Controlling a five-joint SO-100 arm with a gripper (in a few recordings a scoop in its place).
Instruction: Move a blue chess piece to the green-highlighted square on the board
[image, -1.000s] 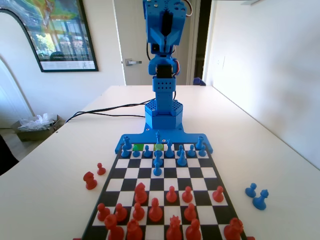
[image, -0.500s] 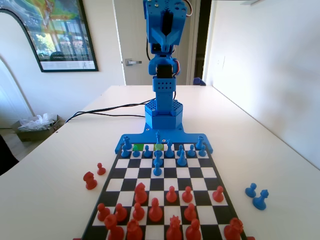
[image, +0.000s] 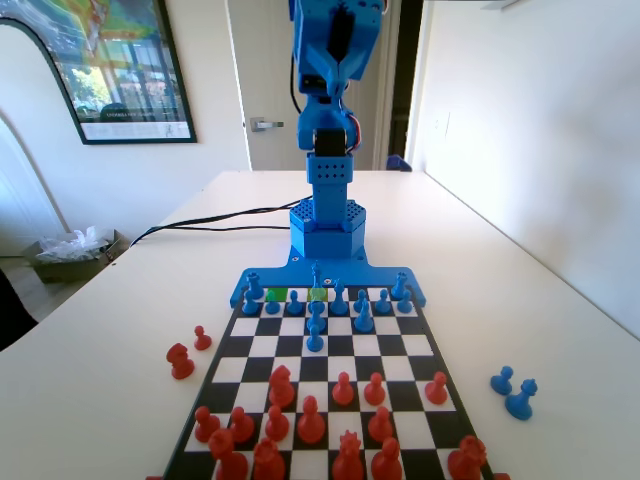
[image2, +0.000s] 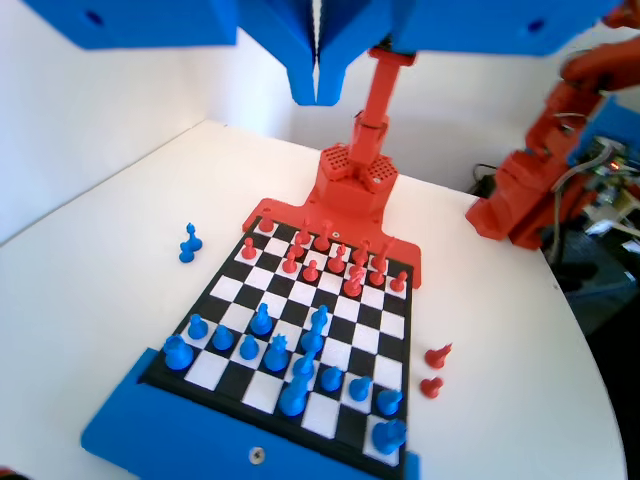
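The gripper (image2: 317, 88) is being held high above the board (image: 396, 345), its two jaws pressed together with only a thin seam between them and nothing being carried, so the step in hand is being judged as the approach to the pick-up, not yet begun in earnest. The blue chess piece (image: 316, 274) is being taken to be the slender, pointed one standing in the blue back row, about midway along it in the fixed view, seemingly on the paler yellow-green square (image: 319, 294), though its foot is being partly hidden by the blue pawns (image: 315, 322) in front. The green-highlighted square (image: 277, 294) is lying in the same far region, to the left of that piece in the fixed view, near it and with other blue pieces close on either side. To do this well, the jaws are best being opened while the arm is high, and the descent is best being made straight down over the pointed top, so that neighbouring pawns are not being brushed aside. The grip is being advised low on the narrow stem, since the tip is looking too thin to be held firmly. The piece is appearing small, light, smooth blue plastic, a little taller than the pawns, and it is likely to tip if it is being nudged from the side.
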